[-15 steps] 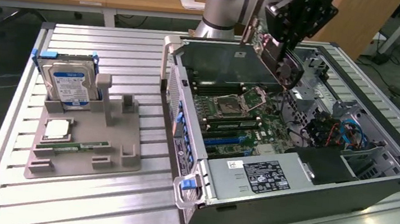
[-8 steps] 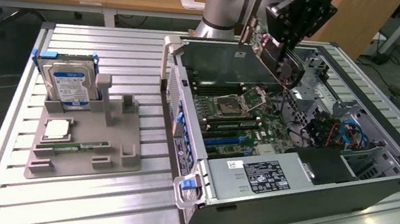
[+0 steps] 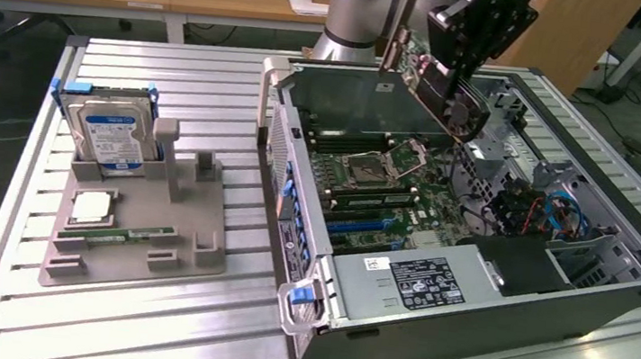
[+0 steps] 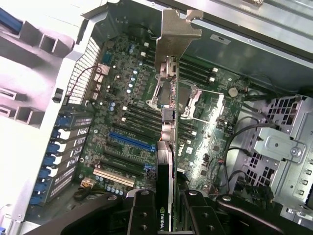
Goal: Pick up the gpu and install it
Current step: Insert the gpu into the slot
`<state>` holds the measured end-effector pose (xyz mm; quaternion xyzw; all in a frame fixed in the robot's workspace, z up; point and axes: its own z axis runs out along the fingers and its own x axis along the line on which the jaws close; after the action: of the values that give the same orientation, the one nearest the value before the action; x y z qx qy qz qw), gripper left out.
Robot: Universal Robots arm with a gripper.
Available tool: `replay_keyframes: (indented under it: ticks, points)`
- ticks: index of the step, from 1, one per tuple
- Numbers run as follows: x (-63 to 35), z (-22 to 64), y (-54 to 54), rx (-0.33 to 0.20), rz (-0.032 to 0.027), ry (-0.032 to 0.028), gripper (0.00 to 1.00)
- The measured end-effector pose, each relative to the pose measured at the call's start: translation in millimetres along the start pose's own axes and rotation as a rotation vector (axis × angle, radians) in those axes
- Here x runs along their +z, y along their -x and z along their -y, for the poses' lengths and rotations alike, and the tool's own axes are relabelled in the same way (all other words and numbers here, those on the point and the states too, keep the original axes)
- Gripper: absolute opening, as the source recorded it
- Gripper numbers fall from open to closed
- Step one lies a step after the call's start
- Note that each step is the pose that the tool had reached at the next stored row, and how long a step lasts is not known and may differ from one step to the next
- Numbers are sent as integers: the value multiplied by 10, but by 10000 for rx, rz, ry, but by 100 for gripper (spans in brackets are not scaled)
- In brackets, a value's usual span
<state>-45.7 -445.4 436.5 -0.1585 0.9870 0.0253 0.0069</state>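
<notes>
Fingers: the gripper (image 4: 165, 208) pinches the gpu (image 4: 167, 122) by its edge | Where: gpu hangs in the air over the far part of the open computer case (image 3: 486, 316) | Risk: card looks tilted, so it may miss the blue slot (image 4: 128, 141) and bump the board.

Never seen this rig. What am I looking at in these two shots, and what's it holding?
It is one robot arm with a gripper on its end. The exterior view comes from a camera off the arm, looking over a slatted metal table. The wrist view comes from a camera on the arm's wrist, looking down into the open computer case. The gripper is shut on the gpu, a thin card held above the motherboard, not yet seated in a slot. On the exterior view's left, a grey holder carries a hard drive, a processor chip and a green memory stick.
</notes>
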Motion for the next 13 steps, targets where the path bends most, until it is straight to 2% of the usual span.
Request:
replay_keyframes:
  ticks: [13]
  points:
    - [0, 1, 0, -478, -22, 11, 26]
